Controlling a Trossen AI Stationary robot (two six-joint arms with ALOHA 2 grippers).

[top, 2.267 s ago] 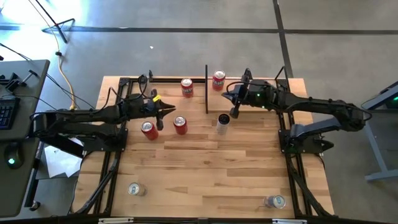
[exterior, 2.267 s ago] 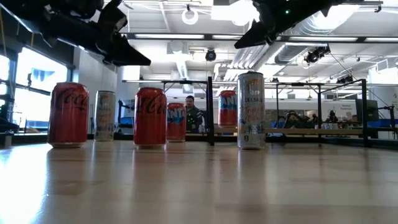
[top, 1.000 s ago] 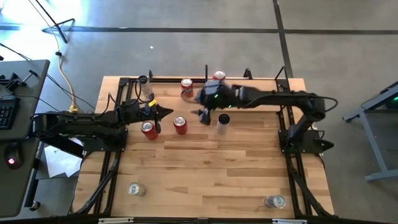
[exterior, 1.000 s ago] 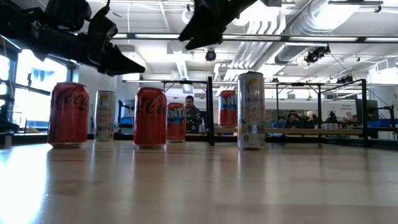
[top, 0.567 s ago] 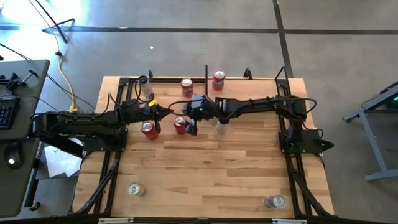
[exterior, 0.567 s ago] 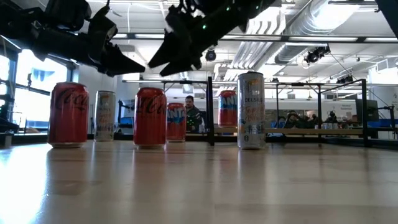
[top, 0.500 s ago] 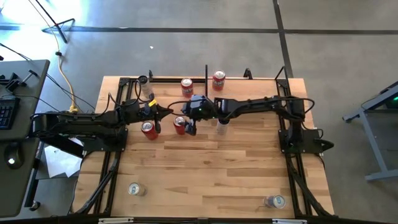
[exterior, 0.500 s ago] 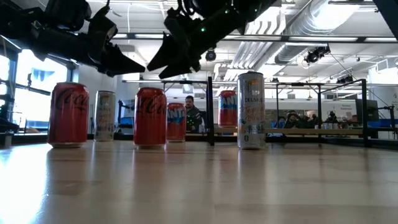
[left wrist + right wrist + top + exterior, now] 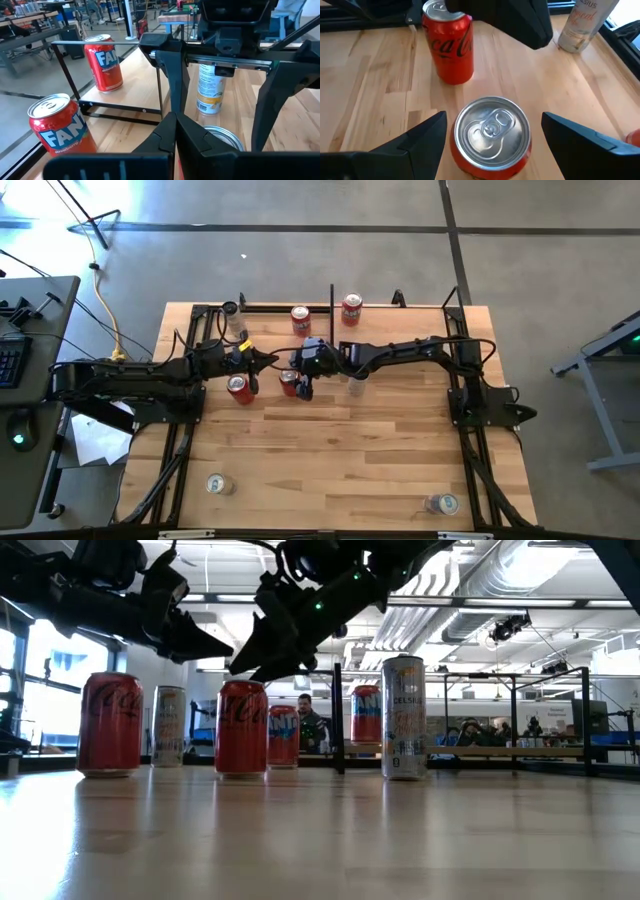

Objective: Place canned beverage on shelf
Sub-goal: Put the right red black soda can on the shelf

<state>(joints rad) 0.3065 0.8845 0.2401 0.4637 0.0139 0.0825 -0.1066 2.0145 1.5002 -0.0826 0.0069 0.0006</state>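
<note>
Now the right tool (image 9: 490, 137) hung wide open over a red can (image 9: 491, 137) on the surface (image 9: 330, 460), fingers at both its sides. Beside another red can (image 9: 238, 388), the left tool (image 9: 262, 360) was closed. Behind stood the shelf (image 9: 400, 325).

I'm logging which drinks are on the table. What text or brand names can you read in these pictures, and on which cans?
"Coca-Cola" script: the leftmost red can.
"Coca-Cola" script: the red can beside it.
"FAN", cut off: one can on the shelf and one beside the shelf.
"CELSIUS": the tall pale can.
Its smaller print: unreadable.
</note>
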